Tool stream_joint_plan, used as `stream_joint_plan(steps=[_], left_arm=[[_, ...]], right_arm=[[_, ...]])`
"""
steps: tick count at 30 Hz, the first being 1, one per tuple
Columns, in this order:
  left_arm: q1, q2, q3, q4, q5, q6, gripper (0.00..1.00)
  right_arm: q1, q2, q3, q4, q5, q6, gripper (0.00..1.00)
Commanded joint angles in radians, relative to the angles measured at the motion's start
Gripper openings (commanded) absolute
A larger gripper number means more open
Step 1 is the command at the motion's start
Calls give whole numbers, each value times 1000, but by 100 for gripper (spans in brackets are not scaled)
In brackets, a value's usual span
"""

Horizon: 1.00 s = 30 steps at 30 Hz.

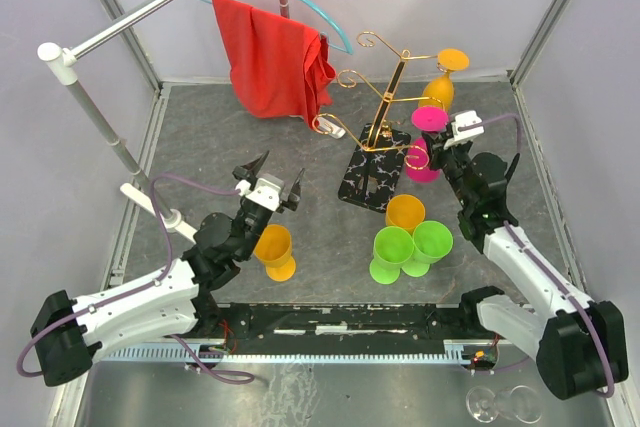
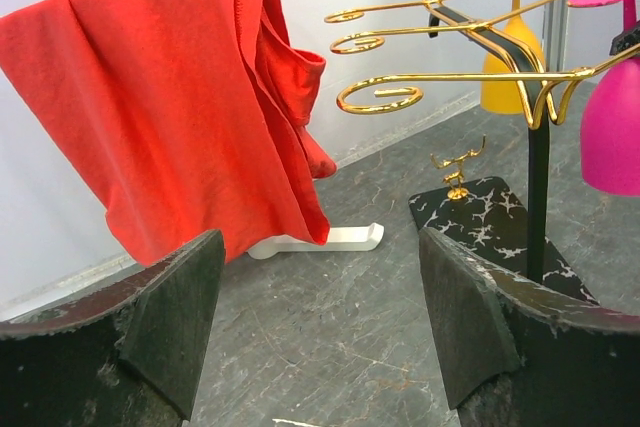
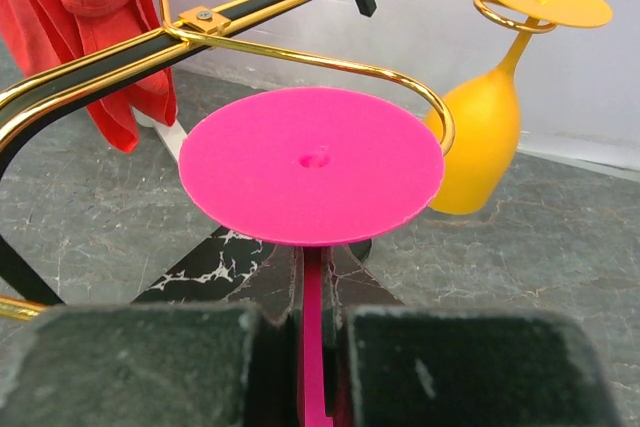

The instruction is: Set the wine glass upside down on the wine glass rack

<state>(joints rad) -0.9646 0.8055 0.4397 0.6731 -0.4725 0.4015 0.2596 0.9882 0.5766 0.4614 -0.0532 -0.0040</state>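
The gold wine glass rack (image 1: 385, 112) stands on its black marbled base (image 1: 362, 179) at the back middle. My right gripper (image 1: 447, 144) is shut on the stem of a pink wine glass (image 1: 429, 119), held upside down at the rack's right arm. In the right wrist view the pink foot (image 3: 312, 165) lies level with a curved gold arm (image 3: 300, 52), and the stem (image 3: 312, 347) is clamped between my fingers. I cannot tell whether the foot rests on the arm. An orange glass (image 1: 445, 77) hangs upside down on the rack. My left gripper (image 1: 272, 177) is open and empty above the table.
An orange glass (image 1: 275, 252) stands by the left arm. Two green cups (image 1: 393, 247) and an orange cup (image 1: 405, 212) stand in front of the rack. A red cloth (image 1: 270, 57) hangs on a blue hanger at the back left. A clear glass is off the table at the near right.
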Motion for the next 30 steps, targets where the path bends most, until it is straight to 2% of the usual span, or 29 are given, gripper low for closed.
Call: stream_joint_plan(steps=[1, 10, 21, 30], left_arm=[[-3, 4, 2, 72, -24, 26, 85], [-1, 25, 2, 90, -37, 44, 86], [5, 72, 10, 115, -45, 56, 88], [15, 94, 15, 117, -46, 62, 89]], right_arm=[[-12, 32, -8, 179, -17, 13, 1], [-26, 146, 15, 289, -46, 41, 1], [-29, 253, 94, 301, -76, 30, 1], [-44, 329, 144, 287, -18, 50, 1]])
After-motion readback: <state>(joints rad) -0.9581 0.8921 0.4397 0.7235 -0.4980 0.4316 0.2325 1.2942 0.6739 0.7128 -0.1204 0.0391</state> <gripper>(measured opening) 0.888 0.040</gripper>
